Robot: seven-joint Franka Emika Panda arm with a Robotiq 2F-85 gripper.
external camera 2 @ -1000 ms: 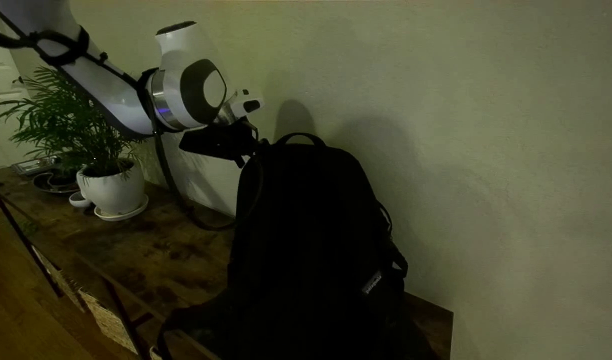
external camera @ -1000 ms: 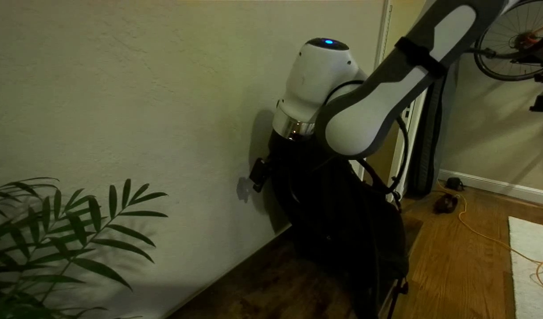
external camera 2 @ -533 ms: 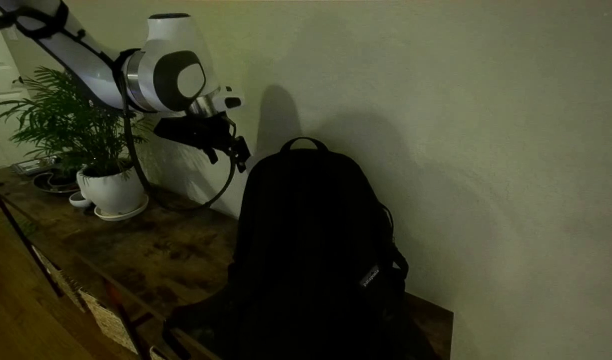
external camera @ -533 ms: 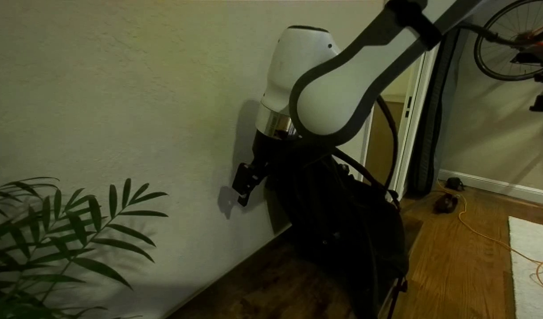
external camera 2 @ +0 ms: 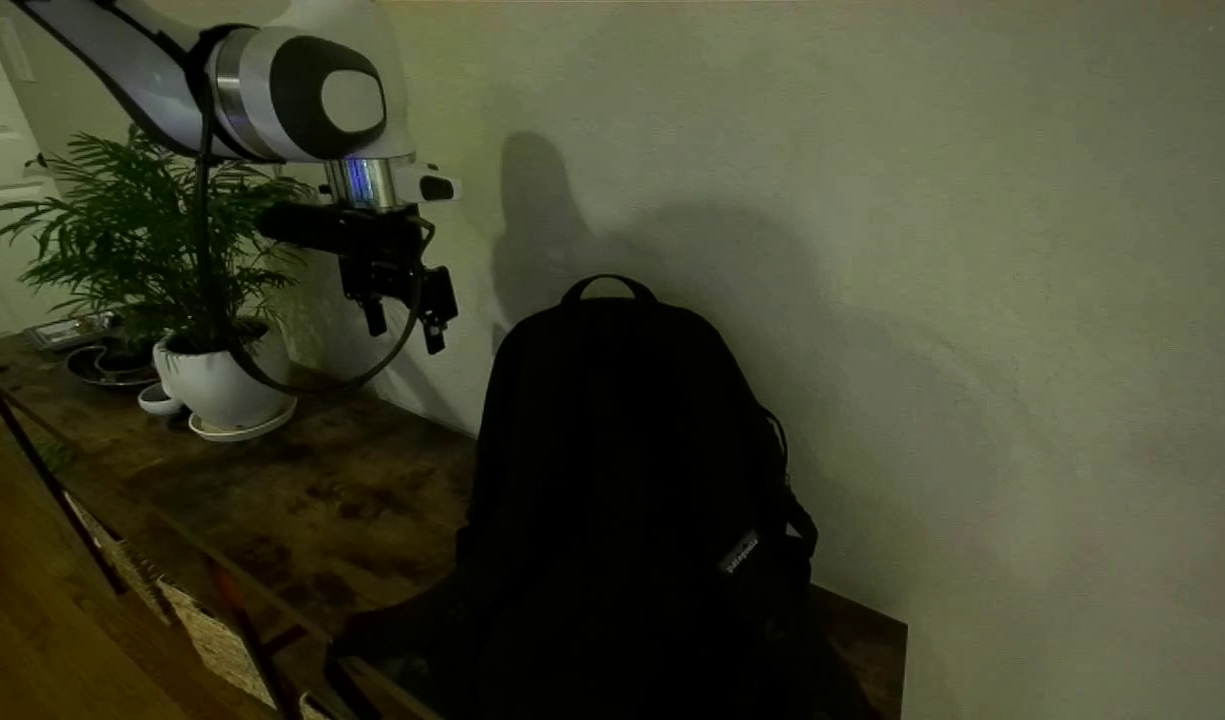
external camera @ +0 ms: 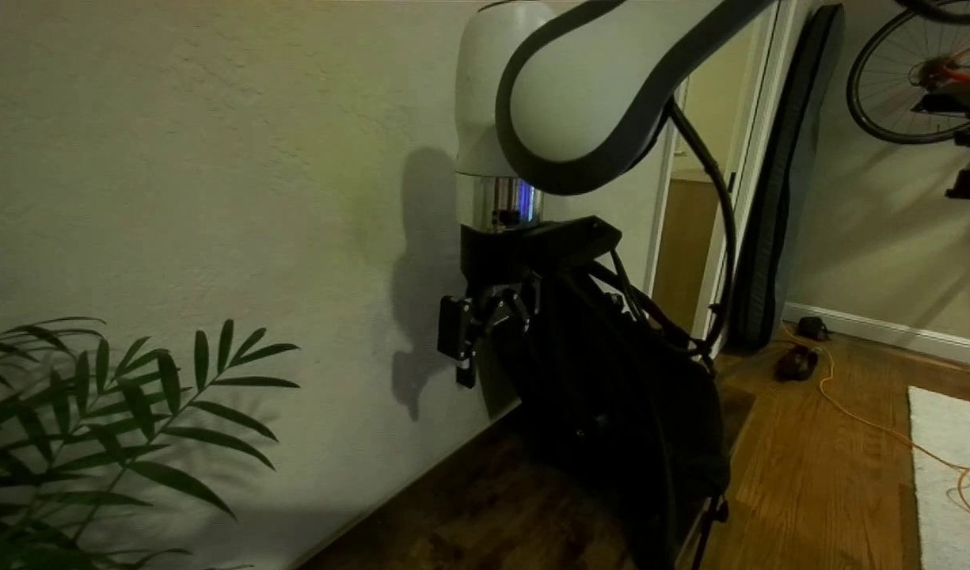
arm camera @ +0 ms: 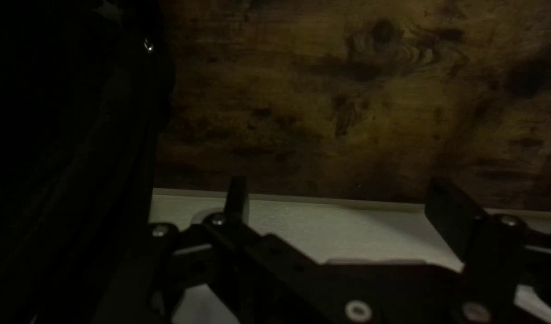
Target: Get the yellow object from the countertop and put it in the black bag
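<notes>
The black two-finger gripper (arm camera: 341, 204) points downward, its fingers (arm camera: 236, 200) standing wide apart; in the wrist view a light plaster wall (arm camera: 329, 229) shows through the gap. Directly above the gripper is the white and grey jointed arm (external camera: 587, 103), with a black cable (external camera: 729, 229) hanging in a loop. Below the gripper lies the dark brown wood-look countertop (arm camera: 338, 90). Beside the gripper, and apart from it in an exterior view, a large black fabric backpack (external camera 2: 622, 480) stands on the countertop. The yellow object's position cannot be determined. On the gripper's opposite side from the backpack, a round white pot (external camera 2: 207, 385) holds a green leafy plant (external camera 2: 122, 245); a small white bowl (external camera 2: 158, 402) sits just beside the pot. Well apart from the gripper, past the backpack in an exterior view, a white rug (external camera: 948, 443) lies on the brown wood floor (external camera: 809, 475).
</notes>
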